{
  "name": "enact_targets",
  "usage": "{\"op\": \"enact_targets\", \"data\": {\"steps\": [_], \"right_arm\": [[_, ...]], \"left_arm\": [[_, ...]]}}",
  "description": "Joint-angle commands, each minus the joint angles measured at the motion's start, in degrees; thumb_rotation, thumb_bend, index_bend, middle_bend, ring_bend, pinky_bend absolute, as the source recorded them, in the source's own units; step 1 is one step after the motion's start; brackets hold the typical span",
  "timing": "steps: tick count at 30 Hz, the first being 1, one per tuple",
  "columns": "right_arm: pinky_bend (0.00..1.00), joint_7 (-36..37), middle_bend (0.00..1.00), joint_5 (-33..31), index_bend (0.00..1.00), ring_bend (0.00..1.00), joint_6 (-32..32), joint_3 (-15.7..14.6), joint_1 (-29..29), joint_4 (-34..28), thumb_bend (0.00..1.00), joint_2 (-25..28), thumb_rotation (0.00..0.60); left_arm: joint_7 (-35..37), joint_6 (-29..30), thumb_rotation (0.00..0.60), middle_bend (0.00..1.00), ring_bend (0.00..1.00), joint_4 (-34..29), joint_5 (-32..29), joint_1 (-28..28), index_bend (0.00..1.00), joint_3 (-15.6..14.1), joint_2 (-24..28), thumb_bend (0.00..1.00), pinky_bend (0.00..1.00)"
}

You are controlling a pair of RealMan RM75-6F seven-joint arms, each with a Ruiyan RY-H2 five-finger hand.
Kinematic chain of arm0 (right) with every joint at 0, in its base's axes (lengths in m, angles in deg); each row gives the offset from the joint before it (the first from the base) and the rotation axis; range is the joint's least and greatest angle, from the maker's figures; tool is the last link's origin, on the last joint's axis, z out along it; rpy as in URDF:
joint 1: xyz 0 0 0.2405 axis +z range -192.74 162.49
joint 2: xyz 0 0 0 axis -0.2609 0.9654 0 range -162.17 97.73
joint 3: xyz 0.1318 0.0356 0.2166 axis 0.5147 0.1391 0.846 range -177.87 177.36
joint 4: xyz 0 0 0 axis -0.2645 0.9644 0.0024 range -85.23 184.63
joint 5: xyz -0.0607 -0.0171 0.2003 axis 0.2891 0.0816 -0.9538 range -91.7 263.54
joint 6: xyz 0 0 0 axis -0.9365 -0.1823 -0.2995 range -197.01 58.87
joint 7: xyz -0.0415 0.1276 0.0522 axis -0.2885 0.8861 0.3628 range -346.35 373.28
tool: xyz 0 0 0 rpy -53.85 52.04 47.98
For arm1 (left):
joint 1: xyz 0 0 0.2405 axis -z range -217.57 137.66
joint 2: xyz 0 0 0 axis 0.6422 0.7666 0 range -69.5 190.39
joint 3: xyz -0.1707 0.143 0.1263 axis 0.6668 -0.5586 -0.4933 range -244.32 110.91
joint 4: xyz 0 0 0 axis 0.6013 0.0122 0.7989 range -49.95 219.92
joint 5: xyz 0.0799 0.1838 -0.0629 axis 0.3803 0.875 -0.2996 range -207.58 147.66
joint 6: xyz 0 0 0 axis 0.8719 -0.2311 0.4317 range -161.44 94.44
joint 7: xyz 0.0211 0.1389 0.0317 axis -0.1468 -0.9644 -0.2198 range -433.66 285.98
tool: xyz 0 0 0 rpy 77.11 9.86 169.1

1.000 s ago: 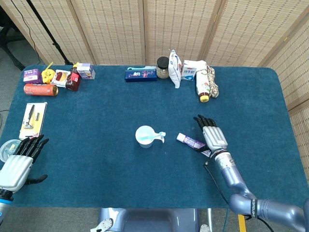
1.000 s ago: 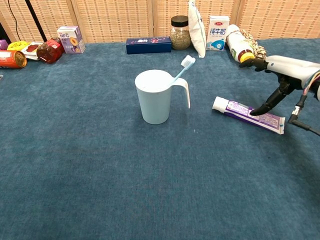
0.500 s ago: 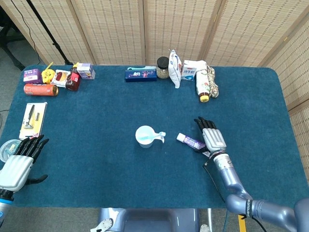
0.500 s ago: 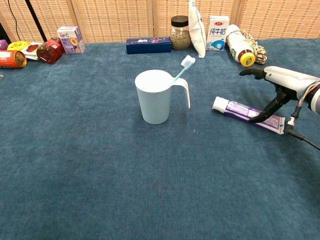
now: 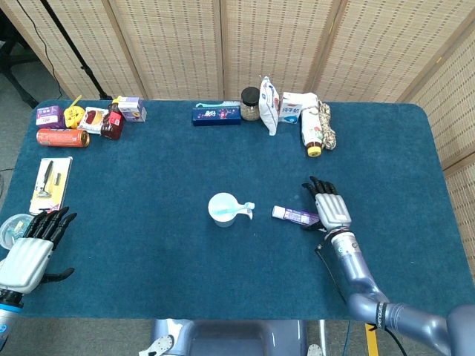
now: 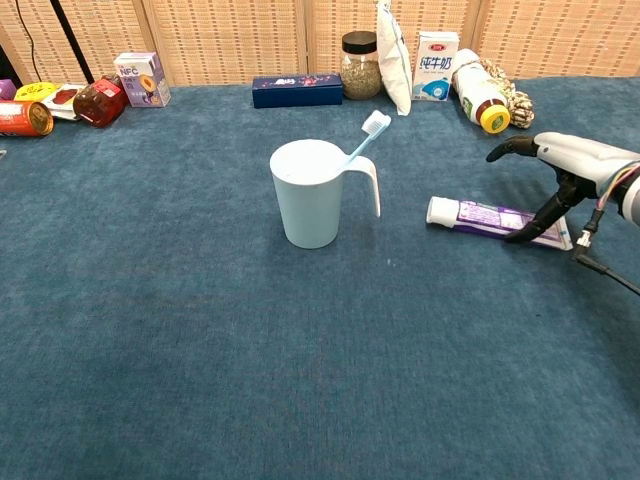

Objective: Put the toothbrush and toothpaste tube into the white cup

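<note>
A white cup [image 5: 223, 208] [image 6: 312, 195] stands mid-table with a light-blue toothbrush [image 6: 362, 138] leaning in it, head up over the handle side. To its right a purple-and-white toothpaste tube [image 5: 293, 215] [image 6: 480, 214] lies flat, cap toward the cup. My right hand [image 5: 330, 208] [image 6: 565, 160] hovers over the tube's tail end with its fingers stretched out, and its thumb reaches down to touch the tail; the tube is not lifted. Palm down at the table's near left corner, my left hand [image 5: 30, 248] has its fingers spread and holds nothing.
Along the back edge stand a blue box [image 5: 216, 114], a jar [image 5: 250, 104], a white pouch, a milk carton [image 5: 295, 107] and a yellow-capped bottle [image 5: 313, 133]. At back left are a red can [image 5: 62, 137] and small packs. A carded razor [image 5: 50, 182] lies at the left edge.
The right hand shifted down and slightly to the right, and the tube's tail swung with it, so the tube now lies nearly square to the cup. The left hand stayed put.
</note>
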Motion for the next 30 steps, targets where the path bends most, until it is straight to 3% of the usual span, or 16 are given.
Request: {"op": "enact_targets", "data": {"steps": [1, 6, 11, 18, 23, 30], "right_arm": [[0.09, -1.2, 0.07, 0.4, 0.18, 0.00, 0.3, 0.1, 0.1, 1.6, 0.00, -0.8, 0.600], [0.19, -1.2, 0.16, 0.6, 0.29, 0.01, -1.7, 0.2, 0.4, 1.8, 0.02, -0.7, 0.600], [0.36, 0.1, 0.32, 2.6, 0.46, 0.13, -1.4, 0.3, 0.3, 2.4, 0.13, -1.4, 0.600], [0.52, 2.1, 0.48, 5.9, 0.63, 0.27, -0.3, 0.3, 0.0, 4.6, 0.32, -3.1, 0.600], [0.58, 4.1, 0.52, 7.5, 0.67, 0.32, -0.5, 0.3, -0.3, 5.2, 0.47, -3.2, 0.600], [0.60, 6.3, 0.54, 11.5, 0.68, 0.33, 3.1, 0.7, -1.5, 2.9, 0.51, -0.9, 0.600]], "left_arm": [[0.0, 0.0, 0.600, 0.00, 0.00, 0.0, 0.0, 0.0, 0.00, 0.0, 0.0, 0.06, 0.00], [0.1, 0.0, 0.600, 0.00, 0.00, 0.0, 0.1, 0.0, 0.00, -0.1, 0.0, 0.06, 0.00], [0.4, 0.1, 0.600, 0.00, 0.00, 0.1, 0.0, 0.0, 0.00, 0.0, 0.2, 0.06, 0.00], [0.4, -0.2, 0.600, 0.00, 0.00, 0.1, -0.1, 0.1, 0.00, 0.0, 0.2, 0.06, 0.00], [0.2, -0.4, 0.600, 0.00, 0.00, 0.0, -0.2, 0.2, 0.00, 0.0, 0.1, 0.06, 0.00], [0.1, -0.5, 0.600, 0.00, 0.00, -0.1, -0.2, 0.2, 0.00, 0.0, 0.2, 0.06, 0.00]]}}
